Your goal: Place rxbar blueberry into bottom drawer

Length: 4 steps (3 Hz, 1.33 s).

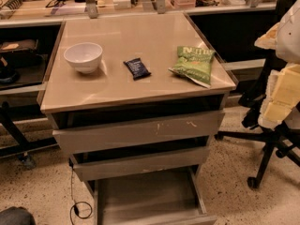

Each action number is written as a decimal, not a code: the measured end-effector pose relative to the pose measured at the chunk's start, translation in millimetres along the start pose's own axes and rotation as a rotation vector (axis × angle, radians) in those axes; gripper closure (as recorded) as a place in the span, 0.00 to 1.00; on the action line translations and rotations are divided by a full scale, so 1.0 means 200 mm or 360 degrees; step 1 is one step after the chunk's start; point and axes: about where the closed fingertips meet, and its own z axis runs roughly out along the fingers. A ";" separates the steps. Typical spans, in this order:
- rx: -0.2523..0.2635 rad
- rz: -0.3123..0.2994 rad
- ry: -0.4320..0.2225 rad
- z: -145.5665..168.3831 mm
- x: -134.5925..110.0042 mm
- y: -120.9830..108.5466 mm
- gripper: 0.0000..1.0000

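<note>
The rxbar blueberry (137,68), a small dark navy bar, lies flat on the cabinet top (140,36), between a white bowl and a green chip bag. The bottom drawer (145,197) is pulled out wide and its flat floor is bare. The two drawers above it stick out only slightly. My gripper is in view. Its fingers and pale arm parts (281,88) show at the right edge, well right of the cabinet.
A white bowl (83,56) stands at the top's left and a green chip bag (193,64) at its right. A black office chair base (267,149) stands on the floor to the right. A cable (77,205) lies left of the open drawer. Cluttered benches run behind.
</note>
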 end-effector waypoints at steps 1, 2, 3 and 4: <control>0.0003 -0.0003 -0.0005 0.00 -0.01 -0.01 0.00; -0.0033 -0.0047 -0.0029 0.08 -0.11 -0.07 0.00; -0.0098 -0.0126 -0.0067 0.19 -0.30 -0.14 0.00; -0.0184 -0.0224 -0.0098 0.32 -0.50 -0.17 0.00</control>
